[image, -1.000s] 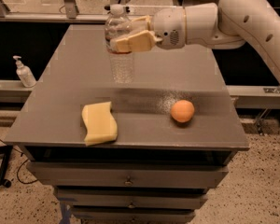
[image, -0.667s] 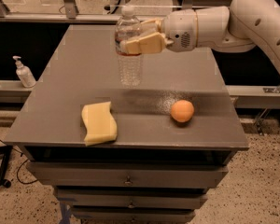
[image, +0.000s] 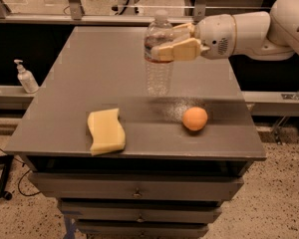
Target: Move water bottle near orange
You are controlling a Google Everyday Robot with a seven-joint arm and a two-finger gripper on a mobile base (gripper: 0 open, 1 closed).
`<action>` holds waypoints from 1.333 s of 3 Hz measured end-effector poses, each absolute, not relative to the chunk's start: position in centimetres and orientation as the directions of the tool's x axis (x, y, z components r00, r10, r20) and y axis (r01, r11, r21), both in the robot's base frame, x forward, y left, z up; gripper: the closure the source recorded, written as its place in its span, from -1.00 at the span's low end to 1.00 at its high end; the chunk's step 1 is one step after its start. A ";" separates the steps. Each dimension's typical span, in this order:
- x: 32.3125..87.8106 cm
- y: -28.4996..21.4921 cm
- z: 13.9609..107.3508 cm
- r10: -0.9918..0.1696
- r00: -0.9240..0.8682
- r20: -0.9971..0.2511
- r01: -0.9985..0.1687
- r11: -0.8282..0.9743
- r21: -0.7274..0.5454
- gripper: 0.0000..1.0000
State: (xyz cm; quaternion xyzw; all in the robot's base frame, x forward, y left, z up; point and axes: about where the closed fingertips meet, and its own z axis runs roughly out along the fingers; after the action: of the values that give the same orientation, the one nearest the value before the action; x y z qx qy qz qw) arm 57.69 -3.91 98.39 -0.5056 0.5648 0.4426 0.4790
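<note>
Grey cabinet top (image: 89,68) bearing orange (image: 195,118) and yellow sponge (image: 105,131) near front; gripper (image: 164,41) clamped round upright water bottle (image: 158,76) farther back; pump bottle (image: 26,77) on left ledge; speckled floor (image: 284,193).

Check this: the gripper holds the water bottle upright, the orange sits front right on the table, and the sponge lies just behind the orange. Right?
One thing is wrong. The camera view shows the sponge at the table's front left, apart from the orange, not behind it. The gripper does hold the water bottle upright, and the orange is front right.
</note>
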 end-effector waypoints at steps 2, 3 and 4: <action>57.5 -9.5 97.0 -0.143 -0.015 -0.990 -0.995 0.099 0.001 1.00; 57.5 -9.5 97.0 -0.143 -0.015 -0.990 -0.995 0.100 0.001 1.00; 57.6 -8.9 97.0 -0.159 -0.001 -0.987 -0.997 0.079 -0.011 1.00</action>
State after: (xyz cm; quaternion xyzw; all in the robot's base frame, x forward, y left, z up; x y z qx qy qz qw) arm 57.61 -8.94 96.96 -0.5193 0.5564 0.4370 0.4793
